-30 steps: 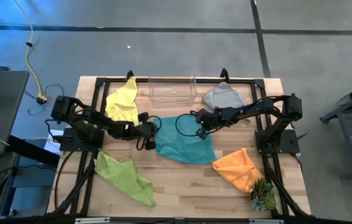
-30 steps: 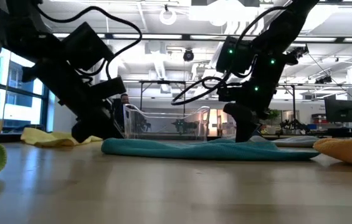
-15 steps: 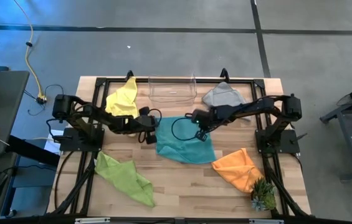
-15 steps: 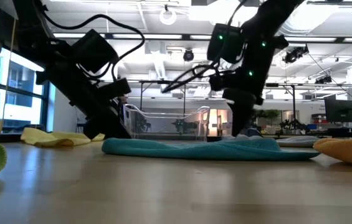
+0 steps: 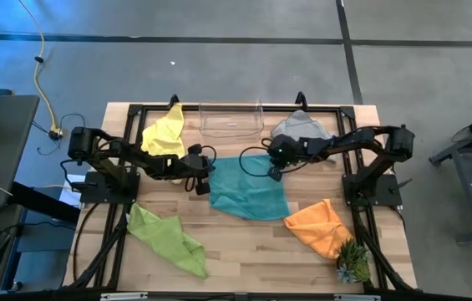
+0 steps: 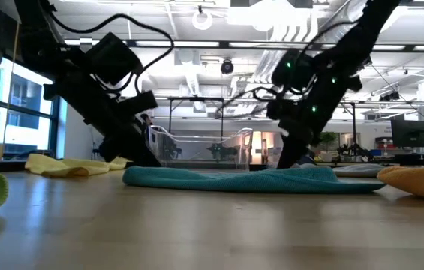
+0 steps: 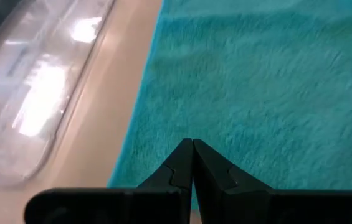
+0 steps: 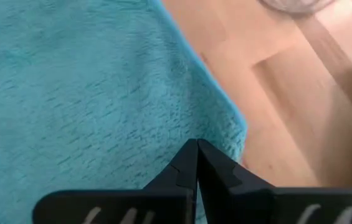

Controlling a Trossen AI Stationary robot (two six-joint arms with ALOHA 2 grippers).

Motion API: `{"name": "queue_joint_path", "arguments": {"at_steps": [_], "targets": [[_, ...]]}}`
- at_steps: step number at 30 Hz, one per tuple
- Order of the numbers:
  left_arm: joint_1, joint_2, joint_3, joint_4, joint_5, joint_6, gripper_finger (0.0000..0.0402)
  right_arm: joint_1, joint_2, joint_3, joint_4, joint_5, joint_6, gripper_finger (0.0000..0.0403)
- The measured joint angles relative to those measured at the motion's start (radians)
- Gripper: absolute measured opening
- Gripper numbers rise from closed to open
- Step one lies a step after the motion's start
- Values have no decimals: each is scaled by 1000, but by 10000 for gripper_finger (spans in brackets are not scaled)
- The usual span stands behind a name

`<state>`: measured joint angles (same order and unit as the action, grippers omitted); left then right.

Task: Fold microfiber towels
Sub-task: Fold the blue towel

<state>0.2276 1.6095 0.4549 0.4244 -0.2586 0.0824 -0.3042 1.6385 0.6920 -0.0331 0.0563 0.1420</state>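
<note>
While the teal towel [image 5: 248, 188] is lying flat at the centre of the bench [image 5: 244, 251], I'm keeping the left fingers [image 7: 182, 165] and right fingers [image 8: 188, 163] clenched empty over its upper corners.

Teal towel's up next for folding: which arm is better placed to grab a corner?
Nearly even; slightly the right. The right pincer, shut, sits on a far corner of the teal towel. The left pincer, also shut, is at the towel's left edge, right beside the far left corner.
</note>
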Motion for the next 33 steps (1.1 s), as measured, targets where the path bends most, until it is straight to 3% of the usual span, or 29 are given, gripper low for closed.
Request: {"name": "queue_joint_path", "arguments": {"at_steps": [8,14,23,27,33], "targets": [[-42,-30,32,-1,123,-61,0,-50,15,-16,12,119,64,0],[-87,-19,76,-44,187,-178,13,-60,16,-18,20,142,86,0],[-74,-19,208,-350,343,-326,109,-19,18,-19,56,135,59,0],[-50,-19,216,-373,453,-385,158,-9,18,-19,68,134,46,0],[-24,-19,216,-358,460,-413,197,-8,18,-19,100,135,24,0]]}}
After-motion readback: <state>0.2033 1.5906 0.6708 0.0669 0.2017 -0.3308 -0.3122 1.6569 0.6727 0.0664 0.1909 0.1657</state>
